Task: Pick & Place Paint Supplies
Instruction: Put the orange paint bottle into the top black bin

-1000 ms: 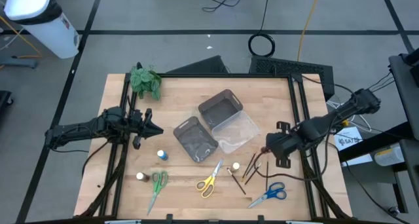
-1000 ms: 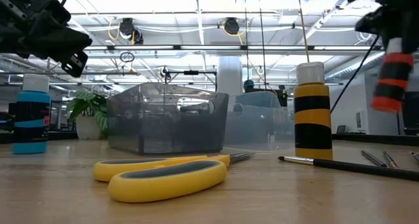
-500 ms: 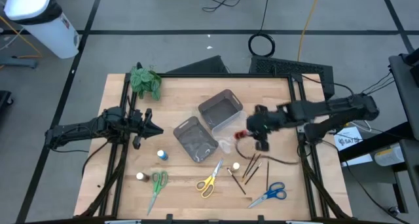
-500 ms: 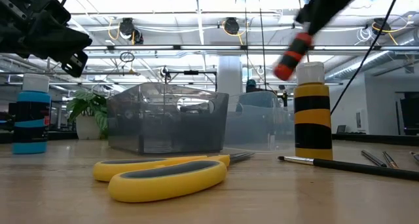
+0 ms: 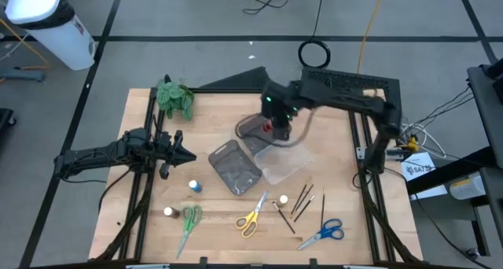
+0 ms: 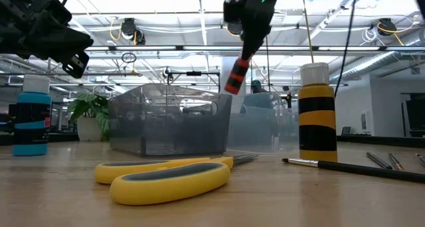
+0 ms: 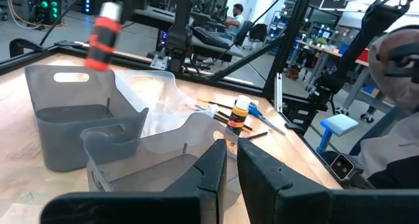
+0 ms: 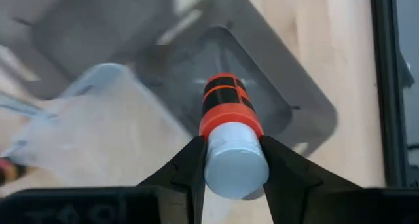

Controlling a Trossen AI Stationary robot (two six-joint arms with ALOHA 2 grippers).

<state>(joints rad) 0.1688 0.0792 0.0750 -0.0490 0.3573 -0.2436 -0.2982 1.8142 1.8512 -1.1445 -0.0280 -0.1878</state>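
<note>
My right gripper (image 5: 277, 124) hangs over the far grey tray (image 5: 260, 127), shut on a small red paint bottle with black bands (image 8: 226, 103), also seen in the low view as the red paint bottle (image 6: 237, 75). My left gripper (image 5: 185, 154) waits shut near the table's left side, touching nothing. On the near part of the table stand a blue bottle (image 5: 193, 186), a white-capped bottle (image 5: 168, 211) and a yellow-and-black bottle (image 6: 315, 113). Green scissors (image 5: 189, 222), yellow scissors (image 5: 253, 215), blue scissors (image 5: 324, 232) and thin brushes (image 5: 302, 200) lie flat there. My right gripper pinches the red bottle between its two fingers (image 8: 188, 166) at the pale cap end (image 8: 232, 162). The fingers come from above, pointing down, and lie along the bottle. The bottle is lifted clear and hangs tilted below the fingers, its banded body (image 6: 236, 77) above the far grey tray.
A second grey tray (image 5: 235, 165) and a clear tray (image 5: 284, 160) sit beside the far one at the table's middle. A green leafy plant (image 5: 174, 96) stands at the far left corner. Bare wood lies between the trays and the far right corner (image 5: 330, 116).
My right arm has swung from near the table's right edge toward the far left, crossing over the clear tray to above the far grey tray. It has carried the red bottle in the air the whole way and stayed shut on it.
</note>
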